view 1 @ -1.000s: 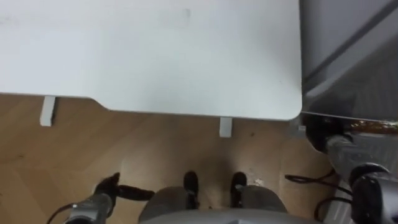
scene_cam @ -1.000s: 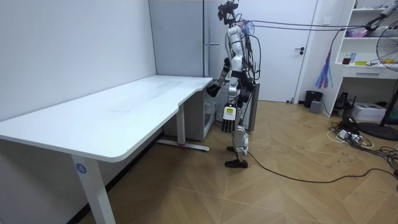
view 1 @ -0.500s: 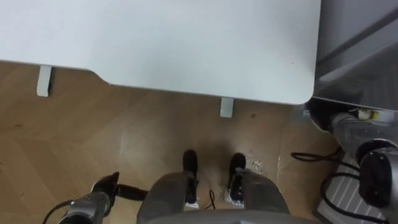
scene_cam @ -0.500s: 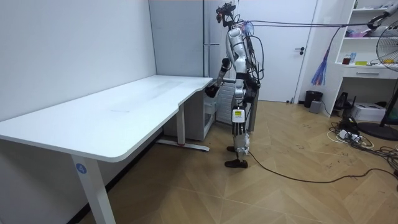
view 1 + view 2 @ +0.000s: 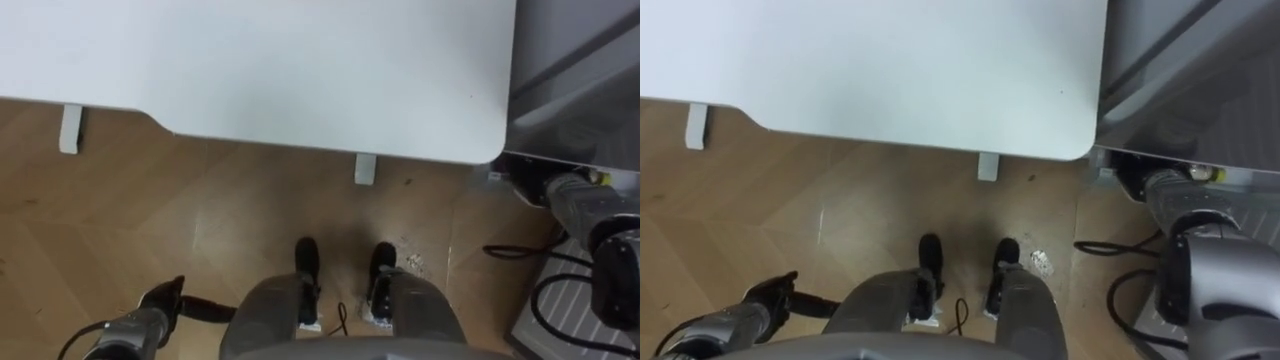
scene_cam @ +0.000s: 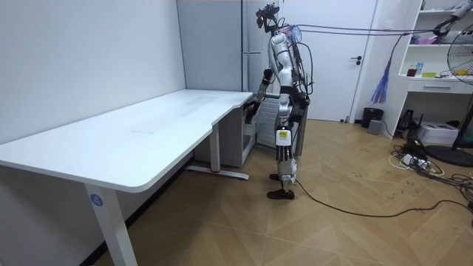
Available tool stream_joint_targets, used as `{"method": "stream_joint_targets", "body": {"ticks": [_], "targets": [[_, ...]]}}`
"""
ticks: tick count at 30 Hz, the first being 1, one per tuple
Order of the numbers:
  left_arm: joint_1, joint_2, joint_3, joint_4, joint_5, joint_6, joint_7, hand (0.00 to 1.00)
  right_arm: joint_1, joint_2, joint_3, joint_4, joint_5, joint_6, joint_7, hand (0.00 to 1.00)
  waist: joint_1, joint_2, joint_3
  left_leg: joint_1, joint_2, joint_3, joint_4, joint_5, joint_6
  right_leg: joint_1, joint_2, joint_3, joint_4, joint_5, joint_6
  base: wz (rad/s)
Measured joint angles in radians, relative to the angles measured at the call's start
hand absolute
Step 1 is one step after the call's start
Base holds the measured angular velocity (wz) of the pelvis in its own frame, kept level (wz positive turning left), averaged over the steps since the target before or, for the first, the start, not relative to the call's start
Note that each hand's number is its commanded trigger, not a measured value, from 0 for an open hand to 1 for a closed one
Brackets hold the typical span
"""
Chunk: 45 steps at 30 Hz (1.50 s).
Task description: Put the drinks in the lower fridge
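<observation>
White desk edge just fwd; fridge R; floor open L.

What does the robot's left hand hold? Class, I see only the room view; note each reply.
Observer: Nothing; in the left eye view the left hand hangs low over the wooden floor, fingers relaxed.
Operator: Where does the right arm reach?
Observer: Its forearm runs to the dark gap at the foot of the grey fridge, beside the corner of the table.
Operator: Anything by its feet?
Observer: A small white scrap lies on the floor just beyond its right foot.
</observation>
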<state>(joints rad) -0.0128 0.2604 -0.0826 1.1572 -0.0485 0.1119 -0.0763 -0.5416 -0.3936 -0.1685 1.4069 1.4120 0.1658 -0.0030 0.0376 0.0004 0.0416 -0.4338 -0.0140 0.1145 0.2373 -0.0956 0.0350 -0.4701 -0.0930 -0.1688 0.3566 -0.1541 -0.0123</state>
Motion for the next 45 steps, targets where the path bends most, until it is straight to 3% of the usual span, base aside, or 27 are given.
{"method": "stream_joint_targets", "body": {"ticks": [11,15,24,33,45], "targets": [[0.000,0.001,-0.019,-0.001,0.000,-0.004,-0.006,0.00,-0.008,-0.023,-0.006,0.000,-0.006,0.003,0.000,0.00,-0.002,0.004,0.0010,-0.034,-0.018,-0.002,0.026,0.010,0.016,-0.038,-0.029,-0.009,0.059,-0.018,0.005,0.08],[0.001,0.002,-0.020,0.000,-0.003,-0.009,-0.006,0.00,-0.007,-0.023,-0.006,0.000,-0.006,0.003,0.000,0.00,-0.003,0.005,0.0011,-0.035,-0.015,0.020,0.030,0.010,0.016,-0.039,-0.030,-0.008,0.060,-0.022,0.007,0.05],[0.001,0.004,-0.033,-0.001,-0.007,-0.011,0.006,0.00,0.003,-0.023,-0.012,-0.001,-0.002,-0.005,0.010,0.00,-0.010,0.004,0.0005,-0.042,-0.017,0.021,0.036,0.010,0.016,-0.039,-0.035,-0.018,0.061,-0.026,0.008,0.02],[0.002,0.004,-0.033,-0.006,-0.030,-0.033,0.035,0.00,0.114,-0.023,-0.014,-0.047,-0.009,-0.064,-0.012,0.00,-0.020,-0.004,-0.0068,-0.040,-0.016,0.024,0.057,0.009,0.018,-0.020,-0.029,-0.026,0.067,-0.029,0.010,0.06],[0.008,0.000,-0.039,0.000,-0.075,-0.087,0.106,0.00,0.235,-0.020,-0.048,-0.127,-0.021,-0.190,-0.190,0.00,-0.014,0.009,-0.0236,-0.017,0.002,0.023,0.067,0.009,0.018,0.017,-0.008,-0.036,0.044,-0.011,-0.005,-0.02]]}}
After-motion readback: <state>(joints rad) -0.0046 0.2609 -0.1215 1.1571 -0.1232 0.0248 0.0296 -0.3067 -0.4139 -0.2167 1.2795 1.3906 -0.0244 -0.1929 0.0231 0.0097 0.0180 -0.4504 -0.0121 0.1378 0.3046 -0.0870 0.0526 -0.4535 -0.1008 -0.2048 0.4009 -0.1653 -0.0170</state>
